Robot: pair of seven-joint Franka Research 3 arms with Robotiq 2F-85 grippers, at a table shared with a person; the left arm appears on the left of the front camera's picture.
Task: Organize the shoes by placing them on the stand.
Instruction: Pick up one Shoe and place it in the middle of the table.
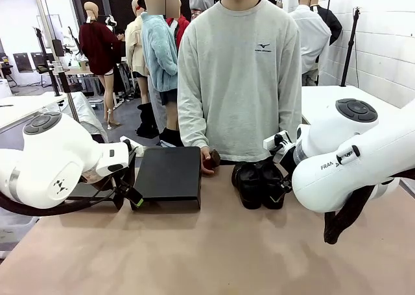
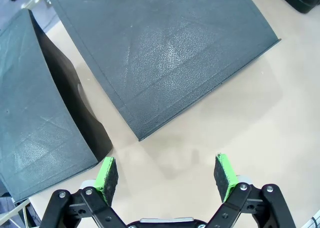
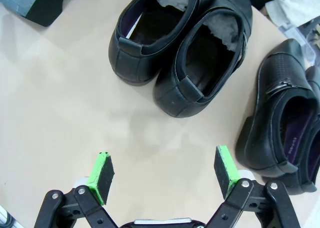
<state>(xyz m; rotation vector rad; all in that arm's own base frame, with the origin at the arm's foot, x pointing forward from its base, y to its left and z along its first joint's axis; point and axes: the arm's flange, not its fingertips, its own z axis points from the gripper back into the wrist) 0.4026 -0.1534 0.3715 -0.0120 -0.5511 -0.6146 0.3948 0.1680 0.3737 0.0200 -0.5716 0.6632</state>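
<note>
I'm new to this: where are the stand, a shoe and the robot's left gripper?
stand (image 2: pixel 165 57): left wrist view, on its sloped top.
shoe (image 3: pixel 172 95): right wrist view, on its heel.
left gripper (image 2: pixel 165 165): left wrist view, midway between its open fingertips.

A robot lab: white arms (image 1: pixel 55 162) are flanking the tabletop (image 1: pixel 194 249), a pole (image 1: pixel 350 47) is standing by a block wall (image 1: pixel 382 26).

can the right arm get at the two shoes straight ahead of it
Probably yes: the right tool is open, and only bare table lies between its pads and the heels of the two shoes, though another shoe sits beside one pad.
</note>
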